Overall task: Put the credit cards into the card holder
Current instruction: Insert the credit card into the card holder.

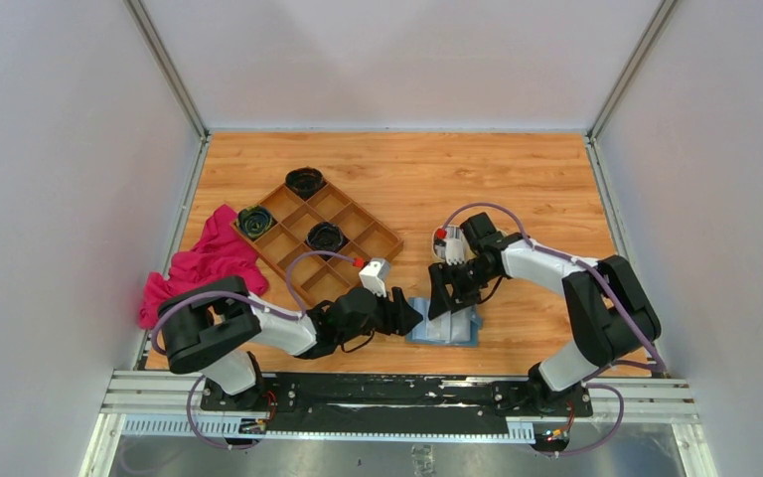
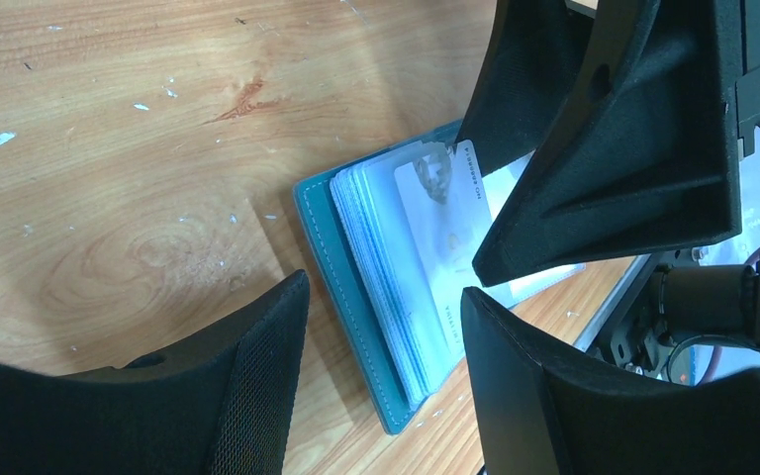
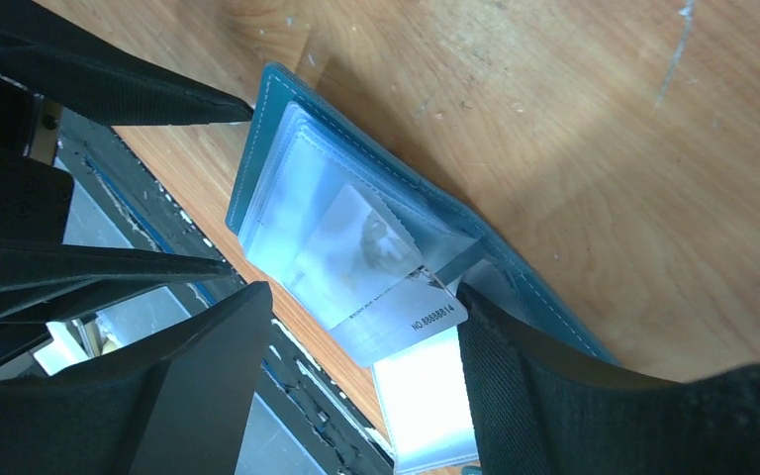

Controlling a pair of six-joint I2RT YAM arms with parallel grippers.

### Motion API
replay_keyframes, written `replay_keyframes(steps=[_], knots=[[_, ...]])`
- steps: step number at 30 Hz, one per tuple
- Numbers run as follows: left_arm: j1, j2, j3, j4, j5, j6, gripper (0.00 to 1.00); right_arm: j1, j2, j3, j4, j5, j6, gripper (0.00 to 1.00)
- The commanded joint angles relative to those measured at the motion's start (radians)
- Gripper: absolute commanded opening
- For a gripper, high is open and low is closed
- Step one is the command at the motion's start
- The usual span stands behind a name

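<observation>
Foreground: left gripper (image 2: 384, 292), jaws apart and empty, at the left edge of the card holder (image 1: 444, 326); right gripper (image 3: 361, 292), jaws wide, straddling one credit card (image 3: 406, 312) without pinching it. The card sits half inside a clear sleeve (image 3: 297, 198) of the open holder, so insertion looks incomplete. No other loose cards can be made out.

The teal card holder (image 1: 444, 328) lies open and flat near the front edge of the table (image 1: 546, 189), clear sleeves stacked face up. One whitish credit card (image 3: 396, 302) sits angled, seemingly part-way into the top sleeve, printed end protruding.
</observation>
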Motion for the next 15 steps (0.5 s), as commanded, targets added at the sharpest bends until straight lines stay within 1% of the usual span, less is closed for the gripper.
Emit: replay_keyframes(steps=[1, 8, 12, 15], knots=[[0.009, -0.024, -0.010, 0.007, -0.018, -0.007, 0.62, 0.014, -0.032, 0.000, -0.050, 0.074, -0.020, 0.73], [0.008, -0.030, -0.014, 0.007, -0.018, -0.010, 0.62, 0.013, -0.027, -0.005, -0.050, 0.087, -0.023, 0.73], [0.008, -0.022, -0.011, 0.007, -0.011, -0.020, 0.62, 0.015, -0.013, 0.001, -0.049, 0.067, -0.017, 0.72], [0.008, -0.001, -0.004, 0.013, 0.005, -0.028, 0.57, 0.015, -0.007, 0.004, -0.034, 0.014, 0.010, 0.72]])
